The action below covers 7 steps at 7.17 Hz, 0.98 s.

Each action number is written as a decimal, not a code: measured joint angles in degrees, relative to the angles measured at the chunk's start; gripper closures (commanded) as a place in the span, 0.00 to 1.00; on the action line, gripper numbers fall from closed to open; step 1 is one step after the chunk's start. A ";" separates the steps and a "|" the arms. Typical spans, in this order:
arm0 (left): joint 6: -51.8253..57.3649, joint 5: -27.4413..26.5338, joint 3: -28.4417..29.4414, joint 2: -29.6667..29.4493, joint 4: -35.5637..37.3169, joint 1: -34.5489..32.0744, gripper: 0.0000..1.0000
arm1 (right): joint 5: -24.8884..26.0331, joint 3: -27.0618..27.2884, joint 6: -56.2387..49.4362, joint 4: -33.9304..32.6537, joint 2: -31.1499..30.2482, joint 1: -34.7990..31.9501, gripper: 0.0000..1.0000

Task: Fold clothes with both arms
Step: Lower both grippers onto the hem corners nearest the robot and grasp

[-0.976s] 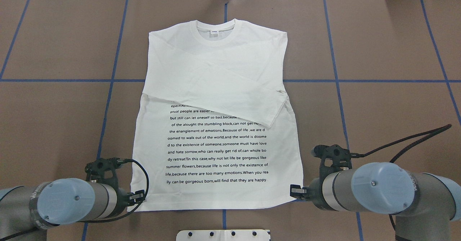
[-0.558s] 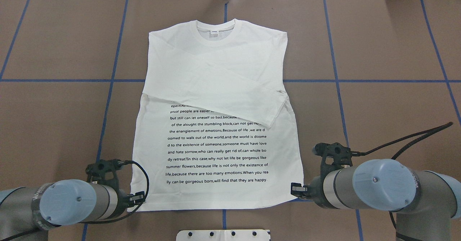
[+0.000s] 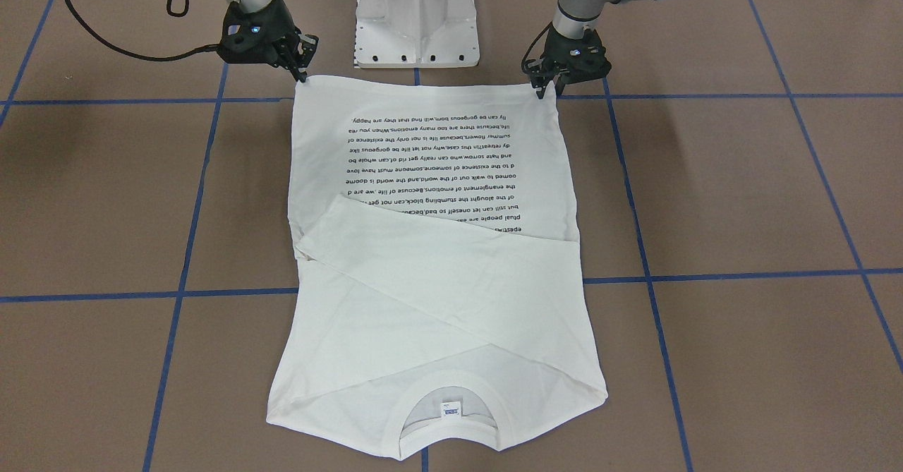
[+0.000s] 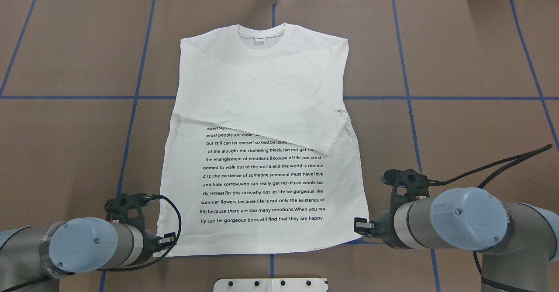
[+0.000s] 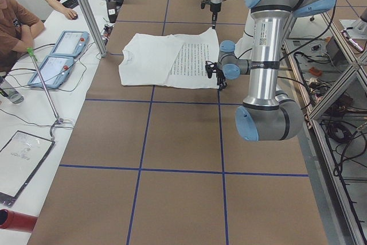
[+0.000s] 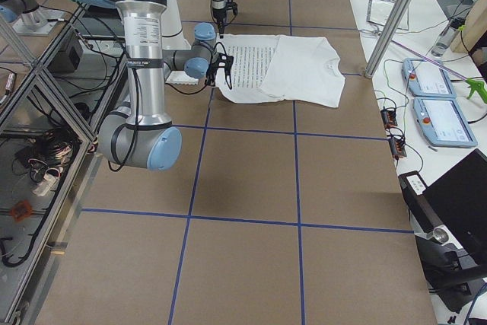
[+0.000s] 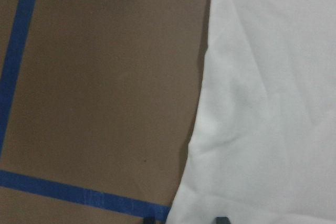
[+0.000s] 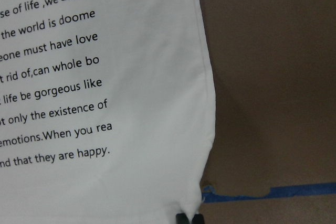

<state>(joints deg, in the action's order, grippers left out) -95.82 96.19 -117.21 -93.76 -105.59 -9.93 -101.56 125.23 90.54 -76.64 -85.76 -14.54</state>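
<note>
We find the shirt (image 4: 262,87) lying flat on the table (image 4: 458,56), stretching away from both sets of jaws. The right gripper (image 4: 359,227) has its jaws pinched tight on one hem corner; the left gripper (image 4: 168,240) stands parted, the other hem corner between its jaws.

T-shirt (image 4: 262,187), white, long-sleeved: laid flat, collar at 12 o'clock, sleeves crossed over chest, black text exposed. Hem corners met by left tool (image 4: 168,239) at 7 o'clock and right tool (image 4: 361,227) at 5 o'clock.
</note>
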 measured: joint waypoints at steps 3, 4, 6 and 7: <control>-0.21 0.26 -0.52 -0.39 0.03 0.01 1.00 | -1.42 -0.06 -0.03 0.02 0.00 -0.86 1.00; -0.23 0.41 -1.16 -0.42 0.21 0.01 1.00 | -3.14 -0.12 -0.15 0.09 0.12 -1.51 1.00; -0.15 2.03 -4.19 -0.54 1.92 -0.10 1.00 | -6.02 -0.16 -0.66 0.20 0.37 -3.24 1.00; -0.03 3.16 -6.08 -0.55 3.01 -0.37 1.00 | -6.96 -0.15 -1.06 0.26 0.38 -4.10 1.00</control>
<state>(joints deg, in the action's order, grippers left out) -95.85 99.35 -123.30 -94.31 -102.58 -10.31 -108.52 125.08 89.48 -76.38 -85.39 -18.64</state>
